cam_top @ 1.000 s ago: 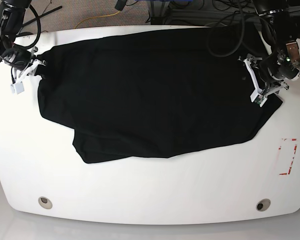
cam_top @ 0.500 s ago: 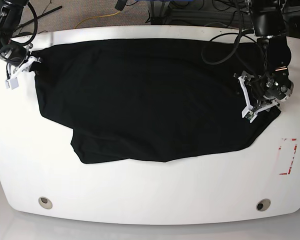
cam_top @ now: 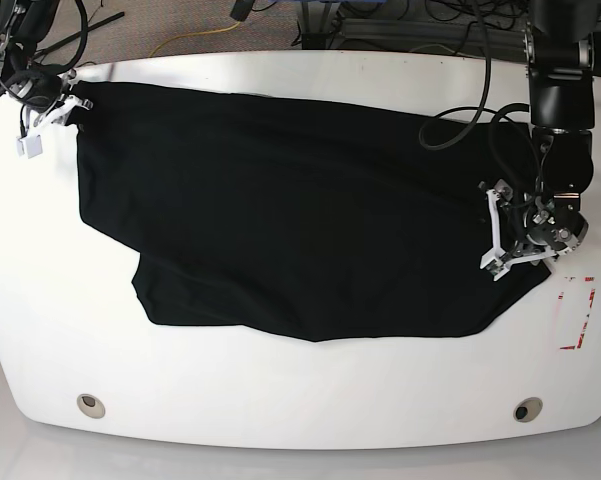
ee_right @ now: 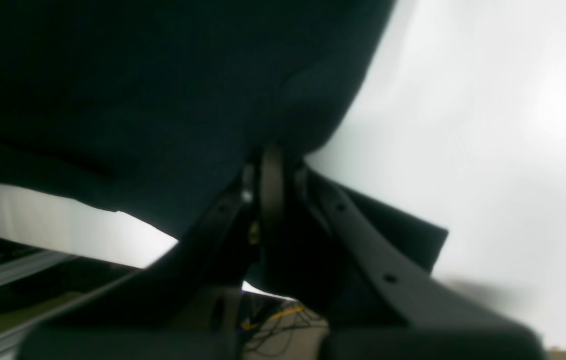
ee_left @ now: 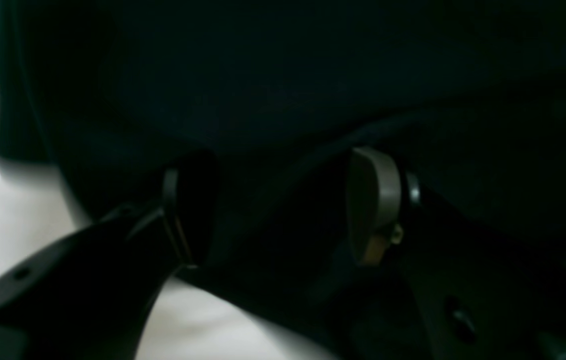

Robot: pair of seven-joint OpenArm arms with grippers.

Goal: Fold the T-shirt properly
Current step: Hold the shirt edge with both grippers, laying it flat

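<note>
The black T-shirt (cam_top: 280, 200) lies spread wide across the white table (cam_top: 300, 400), with its lower hem uneven. My right gripper (cam_top: 52, 112) is at the far left corner of the base view, shut on the shirt's corner. The right wrist view shows the fingers (ee_right: 268, 170) pinched together on the T-shirt (ee_right: 138, 100) edge. My left gripper (cam_top: 498, 240) hovers low over the shirt's right edge. In the left wrist view the left gripper (ee_left: 278, 205) is open, its jaws standing wide apart, with dark T-shirt (ee_left: 283, 75) cloth in and behind the gap. No print shows.
A red-outlined rectangle (cam_top: 577, 313) marks the table at the right, just past the shirt. Two round holes (cam_top: 91, 404) (cam_top: 527, 409) sit near the front edge. Cables (cam_top: 460, 30) hang behind the table's back edge.
My right gripper has pulled the shirt's corner toward the back left, stretching the cloth flatter. My left gripper has travelled forward along the shirt's right edge, staying open.
</note>
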